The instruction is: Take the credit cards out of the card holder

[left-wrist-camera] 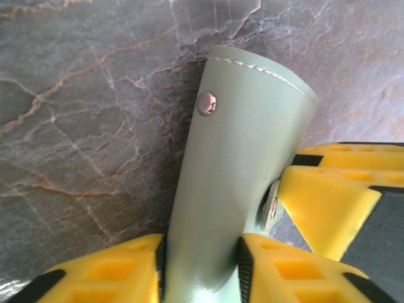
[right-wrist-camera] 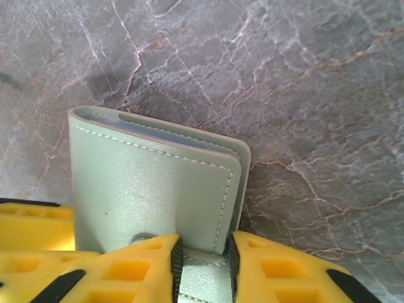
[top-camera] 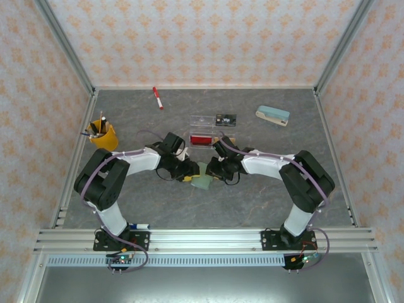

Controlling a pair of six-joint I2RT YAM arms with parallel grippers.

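Left gripper (left-wrist-camera: pixel 202 255) and right gripper (right-wrist-camera: pixel 205 259) pinch the card holder (right-wrist-camera: pixel 151 189); insides hidden.

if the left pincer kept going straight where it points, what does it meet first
The card holder, clamped in the left pincer. Past that, the line seems to run down onto the grey table; the right pincer's finger sits off to the side, though depth is unclear.

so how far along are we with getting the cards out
Looks done: a red card lies out on the table near the clear tray. In hand: the left hand and right hand both clamp the folded card holder. Left: opening it; whether a card is still inside isn't visible.
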